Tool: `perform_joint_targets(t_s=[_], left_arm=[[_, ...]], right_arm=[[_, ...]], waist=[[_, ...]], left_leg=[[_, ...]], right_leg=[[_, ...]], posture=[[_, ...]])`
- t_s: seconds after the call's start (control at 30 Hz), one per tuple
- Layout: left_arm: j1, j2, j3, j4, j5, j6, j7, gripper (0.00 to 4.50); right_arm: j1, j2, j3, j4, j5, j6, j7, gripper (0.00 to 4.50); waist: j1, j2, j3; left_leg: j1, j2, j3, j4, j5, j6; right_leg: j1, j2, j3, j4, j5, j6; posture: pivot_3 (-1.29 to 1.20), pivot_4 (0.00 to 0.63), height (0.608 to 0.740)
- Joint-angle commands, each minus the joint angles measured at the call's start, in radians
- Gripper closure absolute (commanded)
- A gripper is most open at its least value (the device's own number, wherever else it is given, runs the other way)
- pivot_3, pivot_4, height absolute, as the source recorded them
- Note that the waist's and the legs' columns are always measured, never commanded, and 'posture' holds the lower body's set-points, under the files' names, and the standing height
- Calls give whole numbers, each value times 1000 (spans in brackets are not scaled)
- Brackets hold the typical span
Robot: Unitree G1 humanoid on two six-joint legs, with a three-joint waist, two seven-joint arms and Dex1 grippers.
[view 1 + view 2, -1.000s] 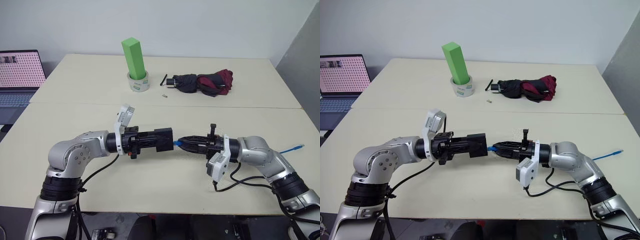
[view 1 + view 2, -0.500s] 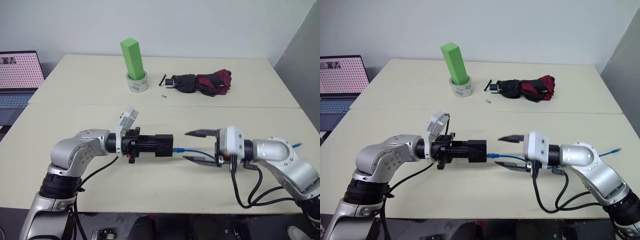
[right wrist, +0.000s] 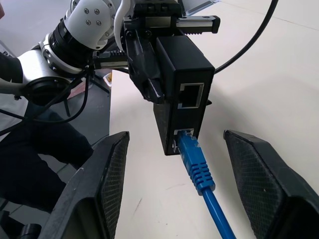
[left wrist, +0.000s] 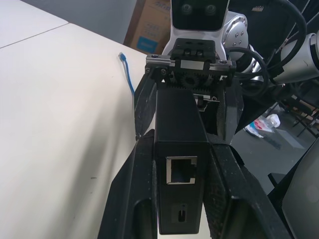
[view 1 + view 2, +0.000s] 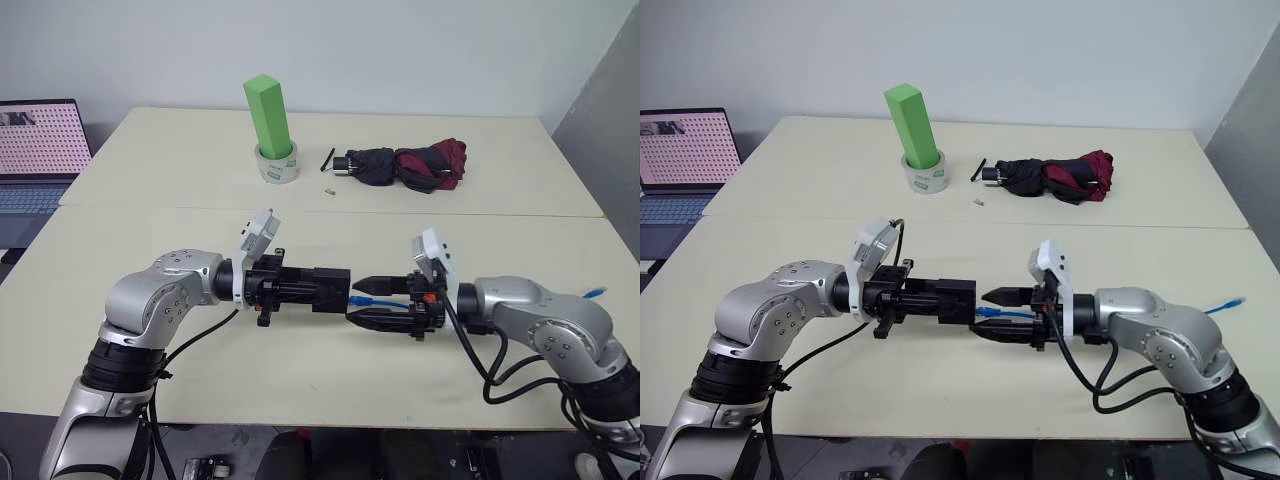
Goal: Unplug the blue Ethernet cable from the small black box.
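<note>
Still plugged: the blue Ethernet cable sat in a port on the edge of the small black box, held above the table by the left gripper, fingers pressed against its sides. Facing it, the right gripper stood spread, one finger to each side of the plug, touching nothing, so grasping and pulling remained. Farther back lay a folded umbrella and a green block.

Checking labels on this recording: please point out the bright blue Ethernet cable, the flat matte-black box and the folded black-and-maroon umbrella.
Bright blue Ethernet cable [image 3: 198,167]: right wrist view, on its ribbed boot beside the plug.
Flat matte-black box [image 3: 185,52]: right wrist view, on its broad face.
Folded black-and-maroon umbrella [image 5: 432,163]: left eye view, on its maroon folds.
</note>
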Motion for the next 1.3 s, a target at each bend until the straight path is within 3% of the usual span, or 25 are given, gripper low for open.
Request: perform_joint_targets(t_s=[0.03,0.13,0.5,0.97,1.3], left_arm=[[-9,3,23,-17,-6,-19,-9,3716],[-8,1,23,-18,-7,-20,-6,3716],[0,14,18,-32,-9,-19,-24,3716],[29,40,-22,-57,45,-73,-63,3716],[80,107,-47,-4,149,-208,-104,3716]], right_arm=[[-19,18,-31,-5,-19,12,17,1305],[-19,25,-31,-1,-46,16,32,1827],[-16,26,-31,5,-105,26,99,4435],[-55,43,-62,35,-77,106,145,4492],[-10,-40,-110,35,-102,117,197,4492]], waist=[[0,0,0],[0,0,0],[0,0,0],[-1,0,0],[0,0,0]], left_leg=[[0,0,0,0,0,0],[0,0,0,0,0,0],[0,0,0,0,0,0],[0,0,0,0,0,0],[0,0,0,-1,0,0]], right_leg=[[0,0,0,0,0,0],[0,0,0,0,0,0],[0,0,0,0,0,0],[0,0,0,0,0,0],[0,0,0,0,0,0]], posture=[[0,150,740],[0,150,740],[0,150,740],[0,150,740],[0,150,740]])
